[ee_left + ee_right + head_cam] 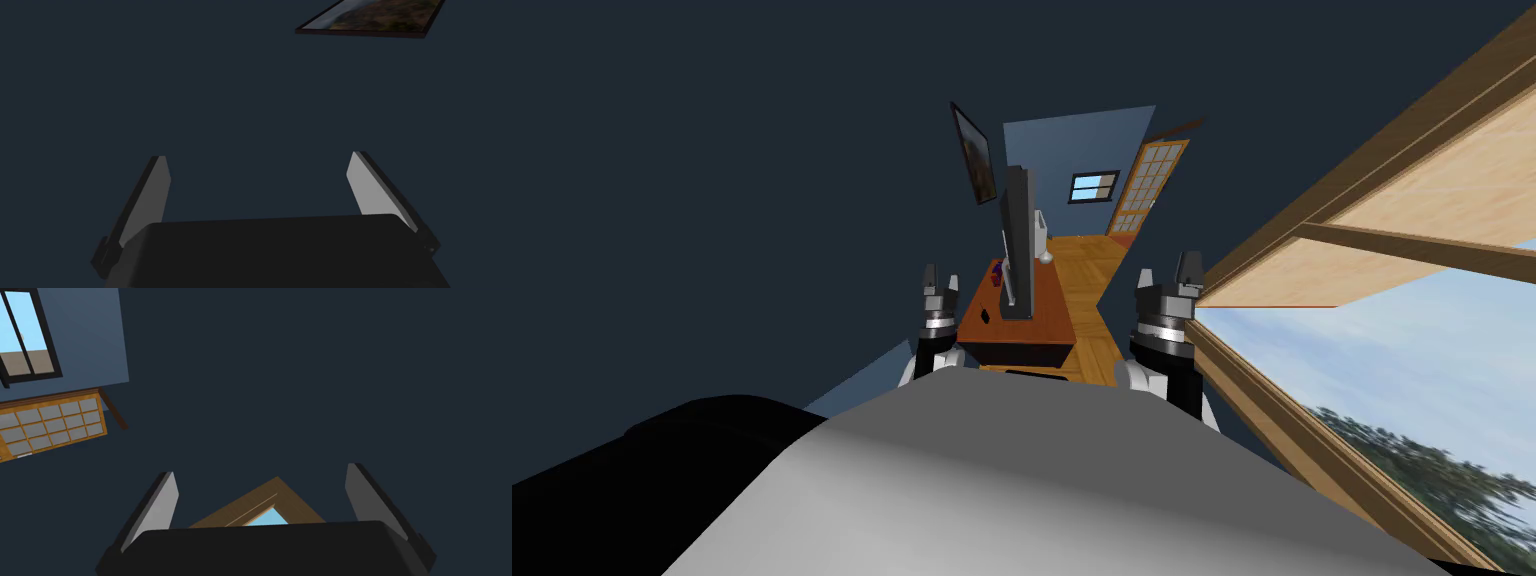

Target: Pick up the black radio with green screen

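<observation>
Small black boxy radio (982, 317), as I judge that speck, sits on the brown wooden worktop (1047, 318), ahead and nearer my left claw (940, 281) than my right claw (1189, 266). Both stand apart, empty.

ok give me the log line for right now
left gripper open, empty | right gripper open, empty | small black object on wooden stand ahead, untouched

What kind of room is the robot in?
Probably a living room in a house. A flat television stands on a low wooden cabinet, a framed picture hangs on the dark blue wall beside it, and a paned door stands at the far end of the wooden floor.
</observation>
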